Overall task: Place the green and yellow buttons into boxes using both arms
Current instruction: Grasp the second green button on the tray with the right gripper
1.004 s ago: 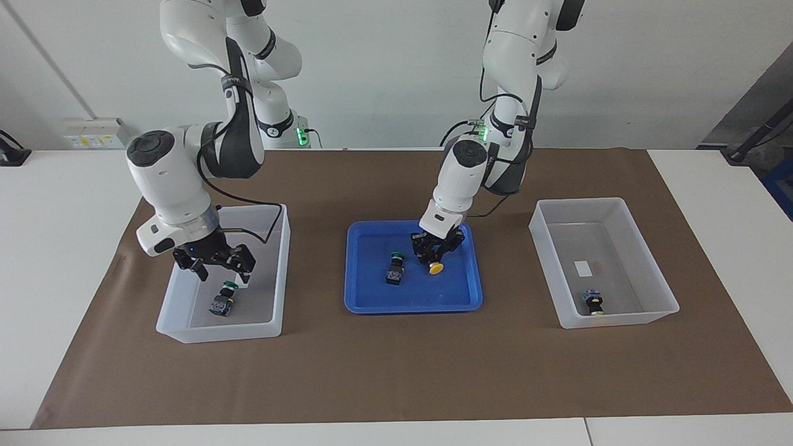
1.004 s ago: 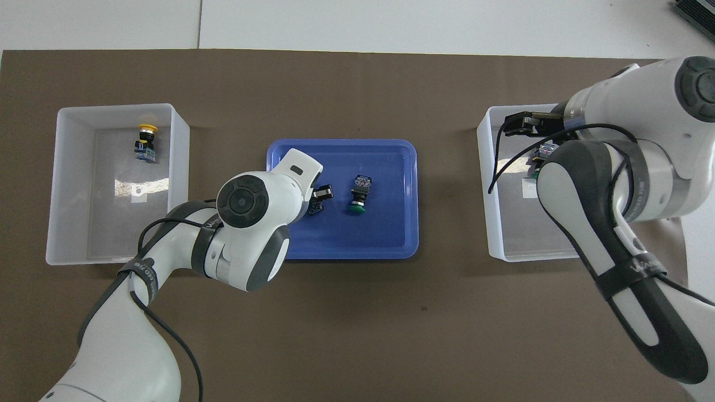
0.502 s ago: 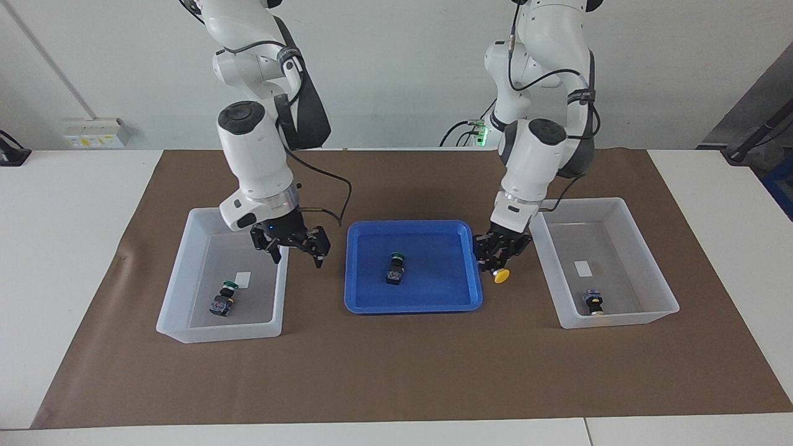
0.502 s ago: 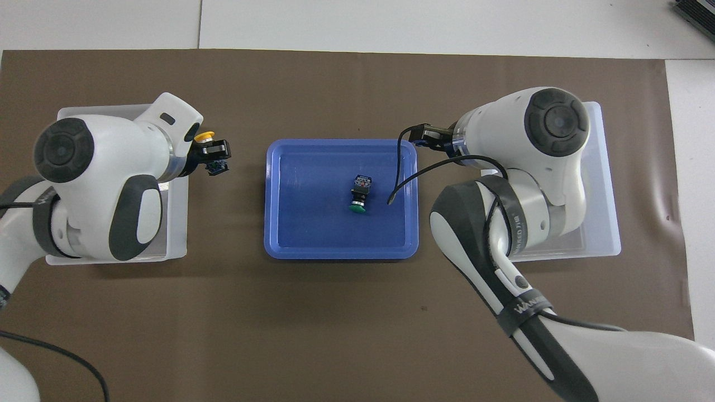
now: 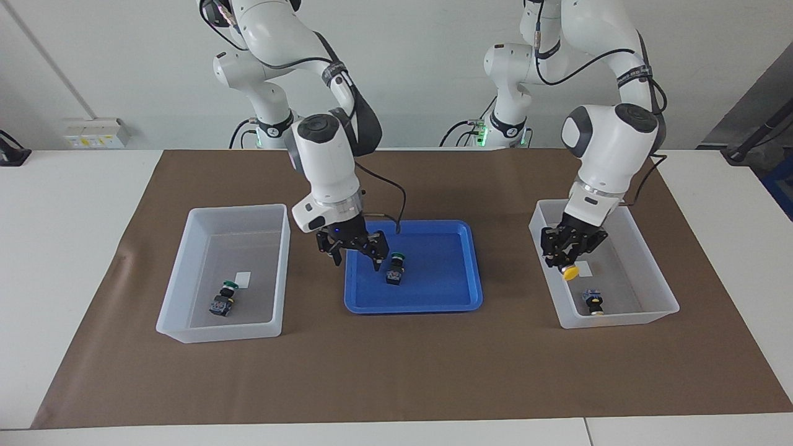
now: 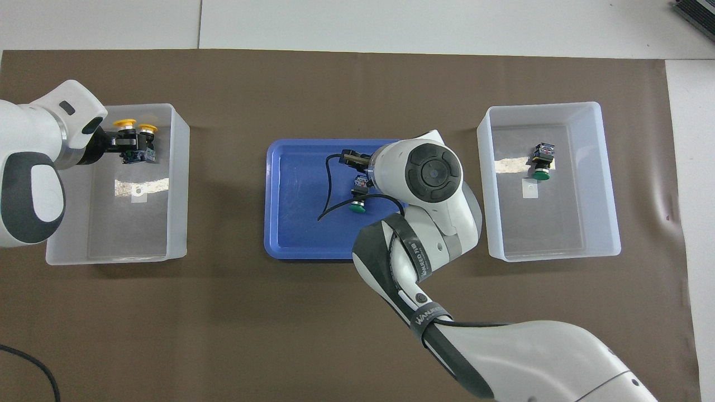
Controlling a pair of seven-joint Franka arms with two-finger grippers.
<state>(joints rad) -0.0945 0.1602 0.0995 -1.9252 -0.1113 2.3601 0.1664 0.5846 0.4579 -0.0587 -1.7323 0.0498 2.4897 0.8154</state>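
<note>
— While the left gripper [image 5: 567,255] hangs over the box at the left arm's end [image 5: 644,272], what has it got?
— A yellow button [image 5: 570,271], pinched between its fingers, cap sideways. Another yellow button [image 5: 593,301] lies in that box.
— And the right gripper [image 5: 354,248]?
— Fingers spread wide with nothing between them, over the blue tray [image 5: 446,297] just beside the green button [image 5: 395,267] lying there. The second green button [image 5: 224,297] lies in the box at the right arm's end [image 5: 186,272].
</note>
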